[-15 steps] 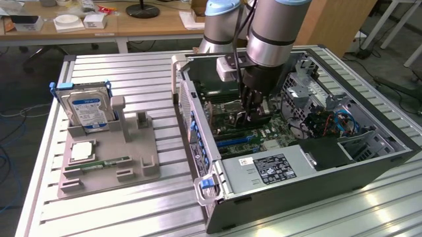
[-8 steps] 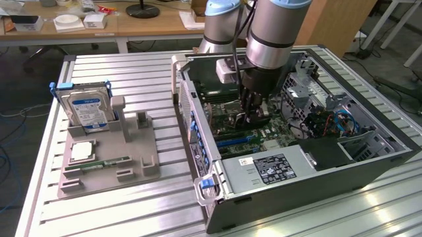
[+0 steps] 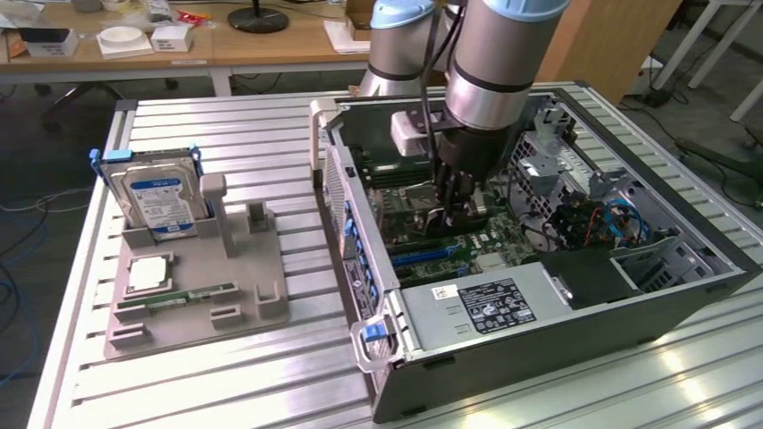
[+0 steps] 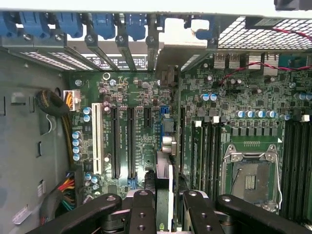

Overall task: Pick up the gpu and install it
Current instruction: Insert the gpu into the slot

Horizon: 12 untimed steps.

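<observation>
1. Centrally, the pincer (image 4: pixel 168 196) is seen inside an open computer case (image 3: pixel 667 295), lowered over the motherboard (image 4: pixel 122 146). Its two black fingers (image 4: pixel 144 204) are closed against a thin card held edge-on between them, so it is judged to be clamped on the gpu (image 4: pixel 165 175).
2. The gpu is therefore located in the grasp, above the board, and not on the grey holder (image 3: pixel 203 295) that stands on the desk (image 3: pixel 238 375) toward the exterior view's left.
3. The long axis of the card is pointed away from the fingers toward the case wall lined with blue clips (image 4: pixel 105 24). It is set parallel to the long black expansion slots (image 4: pixel 115 141).
4. Those slots are seen just to one side of the card's edge, not plainly beneath it. Which slot lies directly under the card cannot be told.
5. The card's flat faces, its lower connector edge and its metal bracket are hidden, since only a narrow edge is presented. In the exterior view the card is mostly covered by the pincer (image 3: pixel 456 207) and the arm.
6. Further out, an empty processor socket (image 4: pixel 251 178) is seen on the board. A hard drive (image 3: pixel 155 198) with a blue label is held upright in the holder.
</observation>
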Each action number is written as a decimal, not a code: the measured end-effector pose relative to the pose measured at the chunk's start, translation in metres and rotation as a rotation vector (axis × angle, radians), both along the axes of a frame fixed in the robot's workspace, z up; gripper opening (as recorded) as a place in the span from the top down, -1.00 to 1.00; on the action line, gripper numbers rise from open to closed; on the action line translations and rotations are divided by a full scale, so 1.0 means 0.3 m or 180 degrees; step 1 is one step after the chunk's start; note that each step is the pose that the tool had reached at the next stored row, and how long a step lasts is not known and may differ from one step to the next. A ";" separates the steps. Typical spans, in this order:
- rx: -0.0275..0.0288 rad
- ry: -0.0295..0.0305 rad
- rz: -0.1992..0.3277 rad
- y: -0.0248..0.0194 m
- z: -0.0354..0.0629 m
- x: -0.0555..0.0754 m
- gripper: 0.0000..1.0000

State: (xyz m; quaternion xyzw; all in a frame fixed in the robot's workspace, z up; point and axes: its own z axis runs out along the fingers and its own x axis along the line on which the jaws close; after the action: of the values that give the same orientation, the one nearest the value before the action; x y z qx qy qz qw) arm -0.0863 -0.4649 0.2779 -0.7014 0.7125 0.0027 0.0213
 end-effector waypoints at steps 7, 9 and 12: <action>0.0000 0.0000 0.0001 0.000 -0.010 -0.008 0.47; 0.0000 0.0000 0.0001 0.000 -0.013 -0.009 0.47; 0.0000 0.0000 0.0000 0.000 -0.019 -0.014 0.47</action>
State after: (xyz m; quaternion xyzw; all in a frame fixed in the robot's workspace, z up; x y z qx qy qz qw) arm -0.0906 -0.4649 0.2722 -0.7014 0.7125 0.0026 0.0213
